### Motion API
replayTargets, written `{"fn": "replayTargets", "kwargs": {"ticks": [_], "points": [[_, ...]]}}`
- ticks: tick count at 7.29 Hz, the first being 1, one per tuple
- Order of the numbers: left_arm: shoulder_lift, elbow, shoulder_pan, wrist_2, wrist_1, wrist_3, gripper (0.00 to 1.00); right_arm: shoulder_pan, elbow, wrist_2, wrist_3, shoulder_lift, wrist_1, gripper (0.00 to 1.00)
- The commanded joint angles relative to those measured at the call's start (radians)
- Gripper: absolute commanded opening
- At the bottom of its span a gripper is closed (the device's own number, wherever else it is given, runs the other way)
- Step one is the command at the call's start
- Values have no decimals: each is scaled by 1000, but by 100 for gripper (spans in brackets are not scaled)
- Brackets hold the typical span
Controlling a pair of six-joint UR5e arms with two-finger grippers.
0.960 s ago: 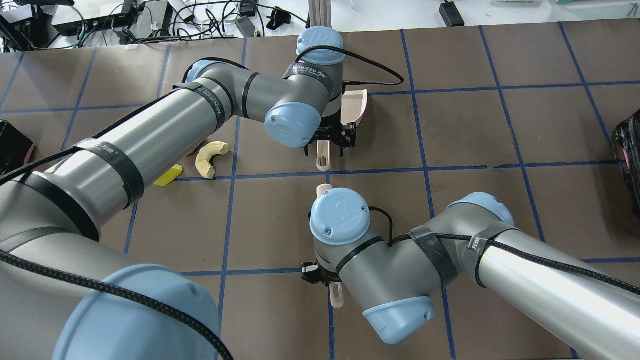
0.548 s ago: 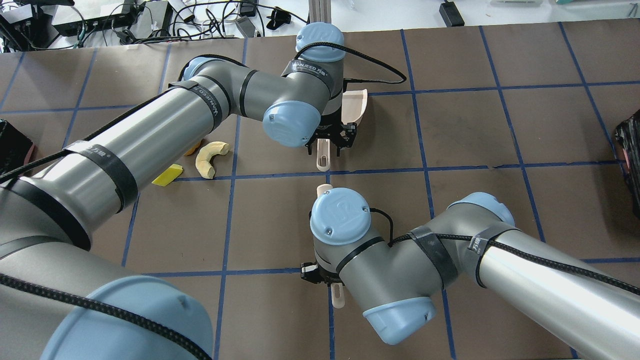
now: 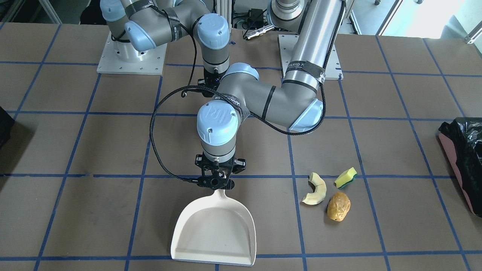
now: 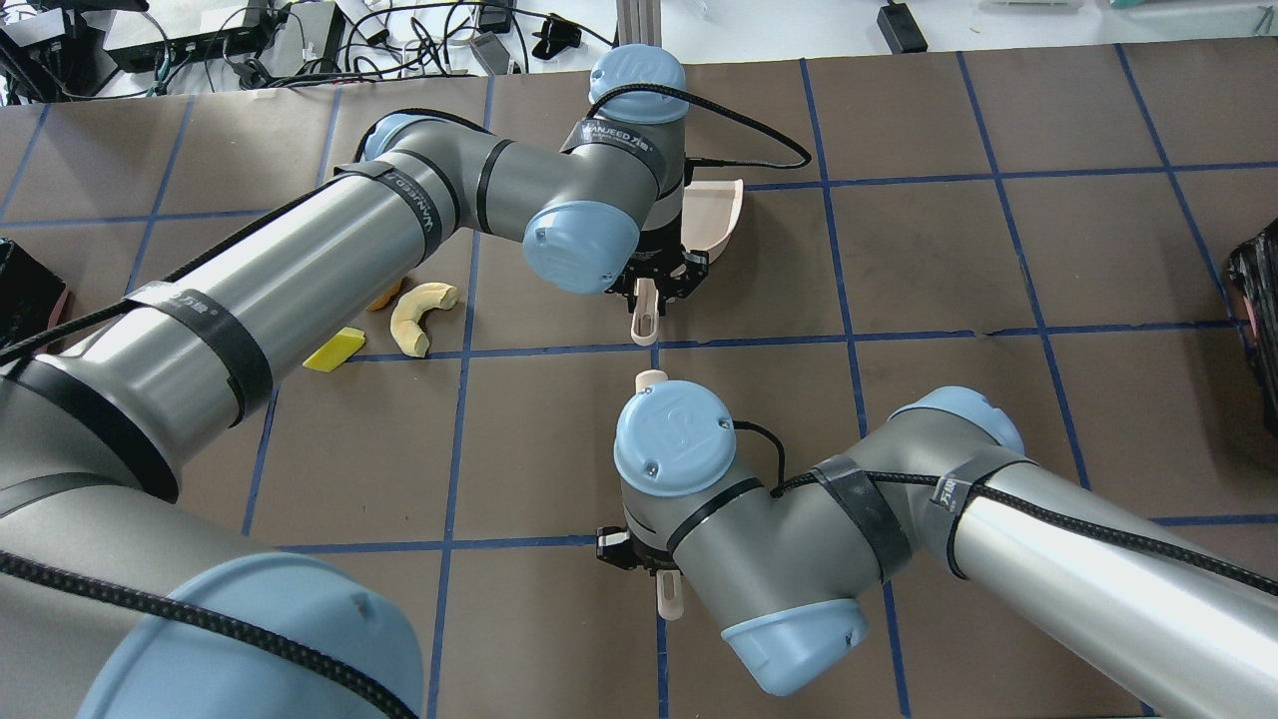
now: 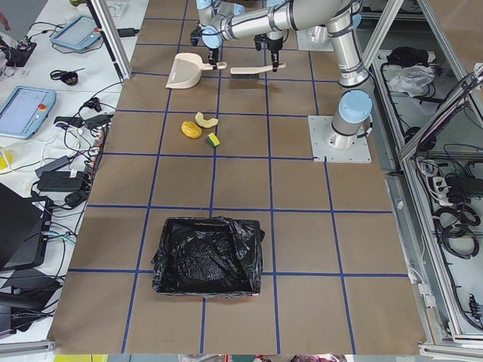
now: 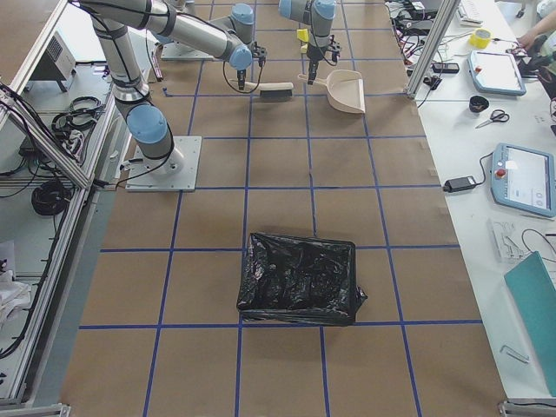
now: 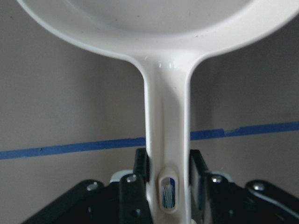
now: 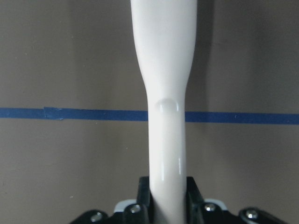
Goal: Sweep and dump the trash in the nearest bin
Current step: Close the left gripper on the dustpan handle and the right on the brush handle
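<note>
The brown worktop (image 3: 75, 143) has a grid of blue tape. The left arm (image 4: 300, 250) reaches far over it, and the right arm (image 4: 1048, 539) bends in closer to the base. The bin (image 5: 207, 256), lined with a crinkled black bag, stands at the worktop end on the robot's left, and a second black-bagged container (image 6: 300, 278) stands at the opposite end. The dustpan (image 3: 214, 229) has its open mouth pointing away from the robot. The brush (image 5: 249, 73) is just behind it, nearer to the base. The trash lies in one small group on the worktop, between the dustpan and the bin and well apart from both. The slice (image 3: 315, 189) is just beside the potato piece (image 3: 338, 206), with the sponge (image 3: 346, 177) near them (none of the three is inside the dustpan). The left hand (image 3: 215, 180) is closed narrow on the dustpan's handle, with one finger on each side. The right hand (image 8: 167, 196) grips the brush's handle in the same way.
</note>
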Motion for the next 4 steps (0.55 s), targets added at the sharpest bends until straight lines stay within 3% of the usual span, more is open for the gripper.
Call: {"fn": "replayTargets", "kwargs": {"ticks": [1,2,4], "points": [[27,18,16,5,-51,34,0,4,-2,-3,12,-3,2,8],[63,28,62,8,-120,114,0,4,-1,-6,21,-12,13,7],[131,13,146,110,-164,400,0,2,-2,-18,132,-38,25,0]]}}
